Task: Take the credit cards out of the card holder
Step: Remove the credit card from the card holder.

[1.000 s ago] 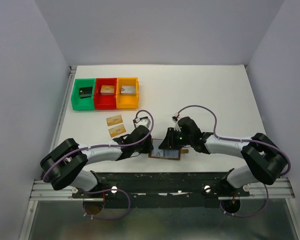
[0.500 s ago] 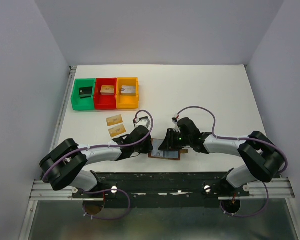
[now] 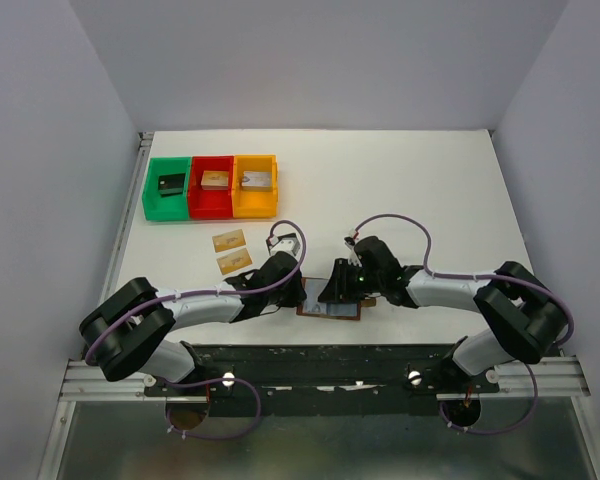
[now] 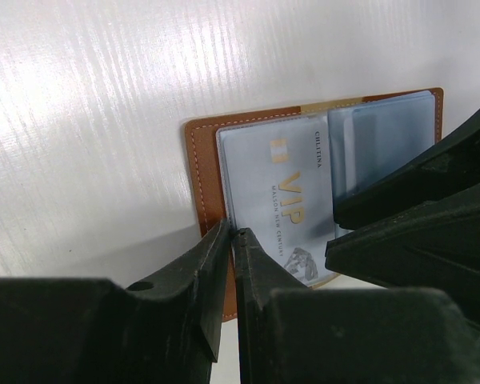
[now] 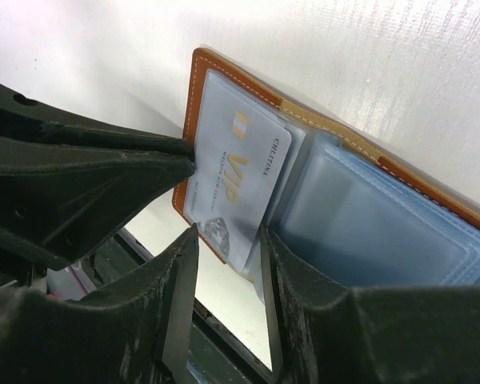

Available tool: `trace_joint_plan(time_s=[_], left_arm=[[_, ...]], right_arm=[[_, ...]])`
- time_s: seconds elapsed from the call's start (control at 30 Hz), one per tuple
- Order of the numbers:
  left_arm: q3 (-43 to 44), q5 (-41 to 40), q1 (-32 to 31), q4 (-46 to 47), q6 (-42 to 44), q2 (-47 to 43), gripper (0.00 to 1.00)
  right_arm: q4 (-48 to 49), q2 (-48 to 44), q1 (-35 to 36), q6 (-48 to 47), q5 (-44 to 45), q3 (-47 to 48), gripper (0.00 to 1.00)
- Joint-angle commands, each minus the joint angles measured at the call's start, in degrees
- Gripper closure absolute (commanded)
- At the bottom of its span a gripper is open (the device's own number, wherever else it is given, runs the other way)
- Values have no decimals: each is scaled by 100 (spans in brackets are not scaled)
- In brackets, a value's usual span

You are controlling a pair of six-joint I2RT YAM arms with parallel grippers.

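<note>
The card holder point(image 3: 330, 309) lies open near the table's front edge, brown leather point(image 4: 204, 160) with pale blue pockets point(image 5: 384, 216). A whitish-blue credit card marked VIP point(image 4: 284, 192) sticks partway out of its left pocket, and it also shows in the right wrist view point(image 5: 240, 188). My left gripper point(image 4: 233, 237) is shut on the card holder's left edge. My right gripper point(image 5: 226, 252) is open, its fingers on either side of the VIP card's lower corner. Two tan-gold credit cards point(image 3: 229, 241) point(image 3: 234, 261) lie on the table to the left.
Green point(image 3: 149, 190), red point(image 3: 211, 200) and orange point(image 3: 254, 203) bins stand in a row at the back left, each holding a small block. The table's front edge and a dark rail point(image 3: 320, 355) run just in front of the card holder.
My right gripper has lowered slightly over the card holder. The left arm and the card holder have hardly moved.
</note>
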Motion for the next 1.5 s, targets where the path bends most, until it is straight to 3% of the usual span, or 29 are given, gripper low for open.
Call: trace_joint_plan(time_s=[0.0,0.53,0.97,1.47], left_arm=[[-154,-175,14,-229,-8,30,75],[-216,-105,5,-132,-34,30,75],[-181,-202,14,-361,-52,-207,69],[-163,-281,14,-423,-43,-216,72]], right_arm=[[92,147,-25,-43,68,-116,55],[777,350,-42,273,-116,-317,57],[1586,526,-200,581,-319,-652,84],[1568,455,-209,537,-398,-643,96]])
